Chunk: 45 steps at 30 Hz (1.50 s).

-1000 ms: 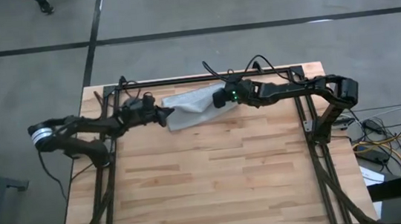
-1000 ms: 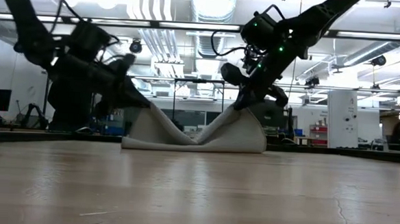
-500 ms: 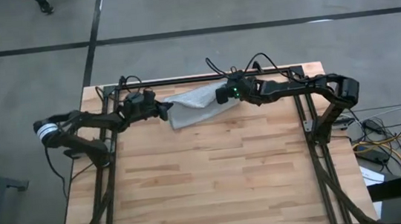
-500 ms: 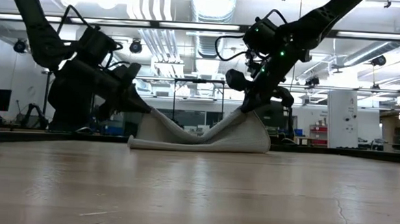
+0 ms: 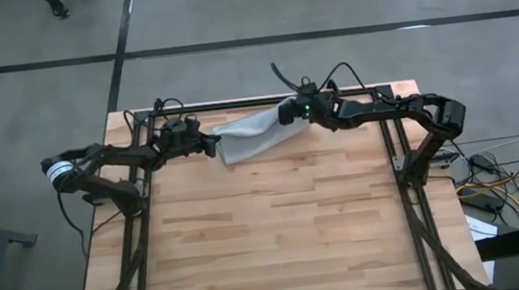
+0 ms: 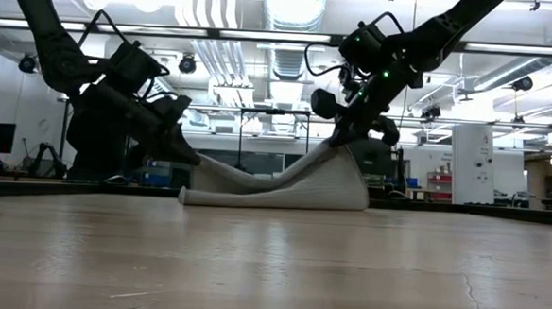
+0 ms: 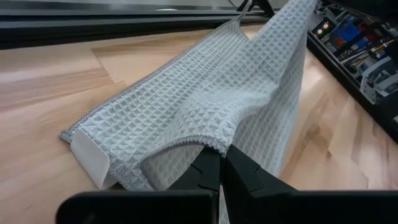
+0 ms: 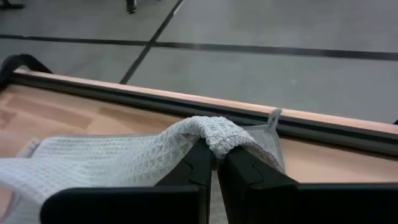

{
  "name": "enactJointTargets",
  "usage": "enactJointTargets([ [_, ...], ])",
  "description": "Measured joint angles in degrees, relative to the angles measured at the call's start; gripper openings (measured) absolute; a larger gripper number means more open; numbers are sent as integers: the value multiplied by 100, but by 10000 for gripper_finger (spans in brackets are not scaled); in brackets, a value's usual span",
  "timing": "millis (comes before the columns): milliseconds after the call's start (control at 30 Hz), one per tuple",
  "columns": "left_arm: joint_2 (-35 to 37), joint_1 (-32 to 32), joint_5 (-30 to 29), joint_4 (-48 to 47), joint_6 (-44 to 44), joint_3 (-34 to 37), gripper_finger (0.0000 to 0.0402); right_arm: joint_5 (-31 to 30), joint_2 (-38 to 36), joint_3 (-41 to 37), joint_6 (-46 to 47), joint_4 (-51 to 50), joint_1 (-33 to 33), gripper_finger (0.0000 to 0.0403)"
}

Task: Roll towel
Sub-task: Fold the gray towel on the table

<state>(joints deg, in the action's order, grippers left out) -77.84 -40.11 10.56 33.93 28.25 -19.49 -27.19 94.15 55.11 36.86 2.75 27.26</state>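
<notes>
The light grey-blue waffle-textured towel (image 5: 254,134) lies at the middle of the table's far edge, and its lower edge rests on the wood (image 6: 274,200). My left gripper (image 5: 211,146) is shut on its left end, low over the table (image 6: 192,158). My right gripper (image 5: 285,115) is shut on its right far part and stands higher (image 6: 336,141). The cloth dips a little from the left gripper, then slopes up to the right one. My left gripper pinches the towel's hemmed edge (image 7: 205,144) at its left end between its two fingers. It comes slanting down from the table's left. That end is lifted a little, and the cloth below it lies on the table. My right gripper pinches a bunched fold (image 8: 214,134) of the towel's right far part between its two fingers. It comes slanting down from the table's right. The fold is raised, and the cloth hangs down from it to the table.
A black frame rail (image 5: 264,100) runs along the table's far edge just behind the towel, with side rails (image 5: 400,149) at left and right. The bare wood of the table's near half (image 5: 278,230) is free room. Cables lie on the floor at the right (image 5: 491,183).
My right gripper has gone up and toward the far right with its fold. My left gripper has gone a little toward the far edge and down. The sag between them has flattened, but the towel still dips a little before it rises to the right gripper.
</notes>
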Motion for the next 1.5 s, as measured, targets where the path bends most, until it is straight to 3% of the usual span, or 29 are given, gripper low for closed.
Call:
enactJointTargets([
  [600,0,-41,-336,-84,34,0,4,-278,0,-4,-85,-157,77,13],
  [767,-2,-45,-476,-254,178,2,4,137,0,-4,-169,16,138,13],
  [967,-2,-45,-472,-268,488,2,5,215,0,-4,-355,50,151,13],
  [1500,-2,-45,-514,-503,797,2,53,331,0,-4,-363,54,151,13],
])
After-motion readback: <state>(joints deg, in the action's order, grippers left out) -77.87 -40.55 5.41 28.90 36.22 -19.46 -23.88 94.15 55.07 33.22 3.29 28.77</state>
